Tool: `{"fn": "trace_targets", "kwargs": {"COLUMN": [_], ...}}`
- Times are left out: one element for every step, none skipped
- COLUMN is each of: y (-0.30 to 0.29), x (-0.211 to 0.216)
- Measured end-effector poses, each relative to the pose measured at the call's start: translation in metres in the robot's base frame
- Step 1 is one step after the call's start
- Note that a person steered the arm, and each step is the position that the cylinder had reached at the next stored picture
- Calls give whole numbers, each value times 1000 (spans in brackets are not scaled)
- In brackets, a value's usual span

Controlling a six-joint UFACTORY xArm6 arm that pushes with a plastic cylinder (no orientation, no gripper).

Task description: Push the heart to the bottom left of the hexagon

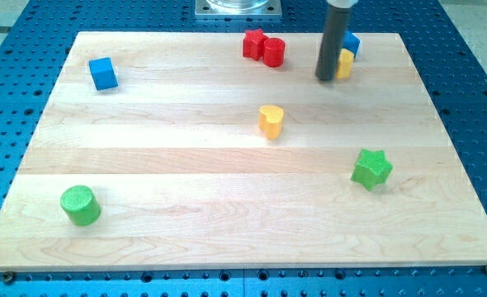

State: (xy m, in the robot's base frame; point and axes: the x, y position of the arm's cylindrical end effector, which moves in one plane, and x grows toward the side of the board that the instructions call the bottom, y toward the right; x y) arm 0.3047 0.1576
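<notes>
heart [270,120]: yellow, upright, mid-board | my tip [325,78]: top right, holds nothing

Straight dark grey rod, my tip [325,79]

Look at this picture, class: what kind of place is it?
Probably a robotics lab bench. A wooden board lies on a blue perforated table, small blocks like the yellow heart are scattered about, and my tip stands near the view's top.
</notes>
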Motion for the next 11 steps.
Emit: {"fn": "trace_targets", "kwargs": {"y": [20,21,-12,-85,-115,-156,-192,-160,-114,-162,-105], "x": [1,28,112,135,113,146,127,92,91,131,128]}}
